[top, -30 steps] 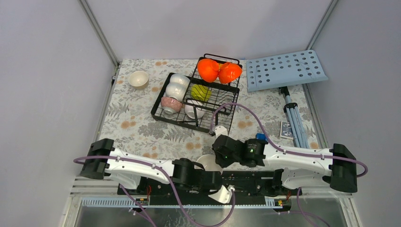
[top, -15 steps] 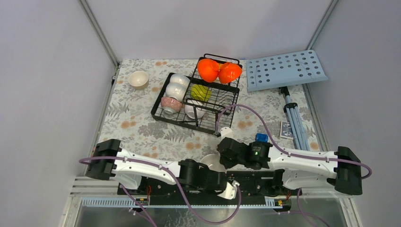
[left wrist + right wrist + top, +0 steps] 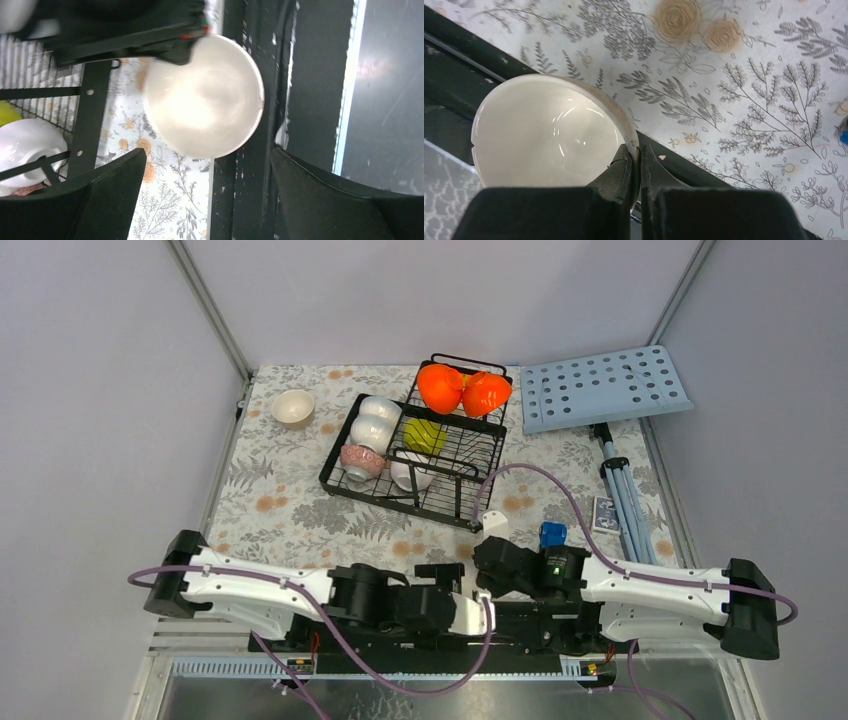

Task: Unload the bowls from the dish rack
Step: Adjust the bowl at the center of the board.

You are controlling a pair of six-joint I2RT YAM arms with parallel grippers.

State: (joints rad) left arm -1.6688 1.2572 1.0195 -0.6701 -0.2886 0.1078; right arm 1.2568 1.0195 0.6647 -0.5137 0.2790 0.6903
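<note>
At the near table [image 3: 280, 510] edge, right pincer [image 3: 639, 154] pinches white bowl [image 3: 544, 135] by its rim, left pincer [image 3: 207, 170] spread wide, clear of it, other bowls [image 3: 377, 420] in dish rack [image 3: 390, 502].

The left arm [image 3: 250, 590] and right arm [image 3: 650, 585] have white links, black joints and looping purple cables [image 3: 520, 468].

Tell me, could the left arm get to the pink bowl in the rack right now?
Probably yes. The left gripper is open and free, the right gripper holds the white bowl, and the pink bowl sits at the near-left corner of the dish rack, unobstructed.
</note>
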